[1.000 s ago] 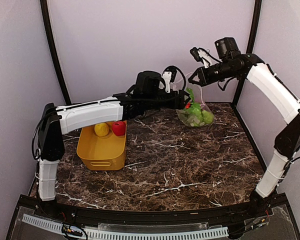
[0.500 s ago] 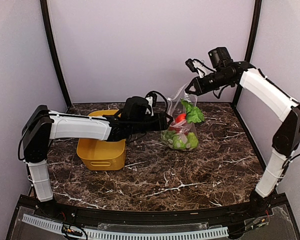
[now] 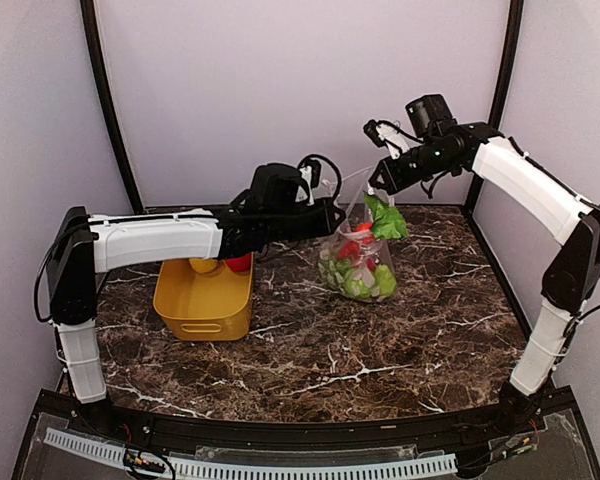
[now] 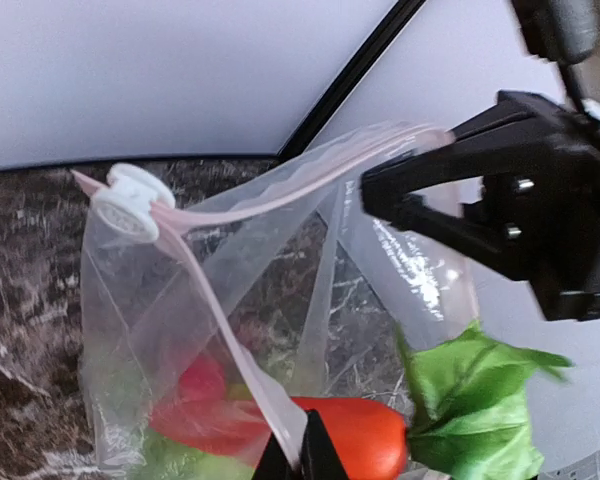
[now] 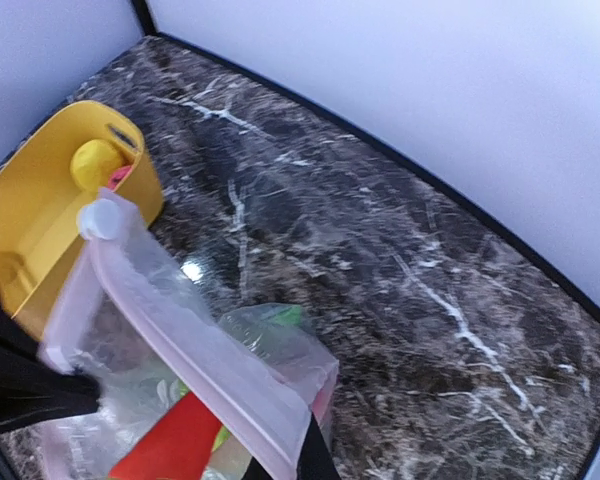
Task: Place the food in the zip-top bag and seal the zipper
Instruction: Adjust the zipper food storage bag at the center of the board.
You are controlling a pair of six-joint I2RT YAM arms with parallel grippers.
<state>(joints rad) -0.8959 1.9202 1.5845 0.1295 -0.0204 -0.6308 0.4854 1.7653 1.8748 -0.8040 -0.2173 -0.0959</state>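
Note:
The clear zip-top bag (image 3: 363,268) hangs between both grippers over the back middle of the table, its bottom on the marble. Inside lie an orange-red carrot (image 4: 375,437), green round pieces and other food; leafy greens (image 3: 385,217) stick out of its mouth. The pink zipper (image 4: 242,204) gapes, its white slider (image 4: 127,198) at one end. My left gripper (image 4: 302,456) is shut on the near zipper strip. My right gripper (image 3: 372,184) is shut on the bag's far top corner (image 5: 325,385). A lemon (image 5: 98,163) and a red apple (image 3: 238,263) lie in the basket.
The yellow basket (image 3: 202,305) stands at the left, partly under my left forearm. Black frame posts rise at both back corners, with pale walls close behind and to the sides. Bare marble lies in front of the bag.
The bag has been carried from the back right toward the middle. My left gripper dropped, rose again and closed on the zipper strip. The right gripper kept its hold and came down a little.

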